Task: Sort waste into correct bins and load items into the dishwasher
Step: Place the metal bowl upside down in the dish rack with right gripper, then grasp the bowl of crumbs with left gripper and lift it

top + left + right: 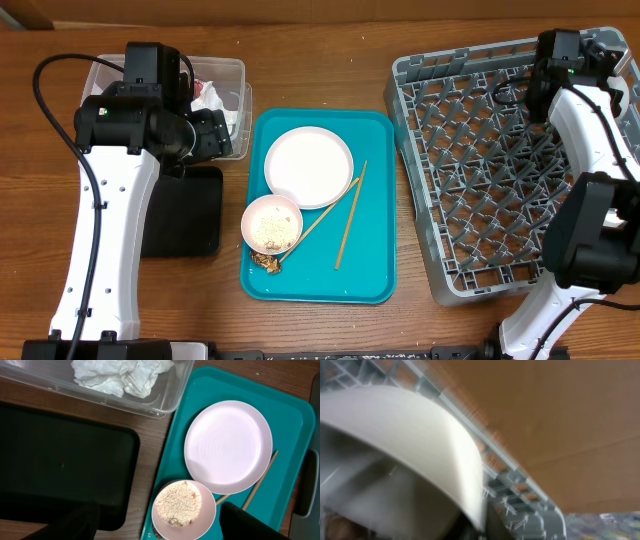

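My right gripper (pixel 556 66) is shut on the rim of the pale grey-white bowl (pixel 405 425), over the far right corner of the grey dish rack (pixel 470 170). The rack wall also shows in the right wrist view (pixel 520 485). My left gripper (pixel 165 527) is open and empty. In the overhead view this gripper (pixel 215 130) is by the clear tub (pixel 235 70). A crumpled napkin (pixel 120 377) lies in the tub. The white plate (pixel 308 167), pink bowl (pixel 271 223), chopsticks (pixel 350 215) and brown scraps (pixel 265 262) are on the teal tray (pixel 370 260).
The black tray (pixel 185 215) lies on the table left of the teal tray, just in front of the tub. It also shows in the left wrist view (pixel 60 465). The rack stands to the right of the teal tray. The small white cup is out of view.
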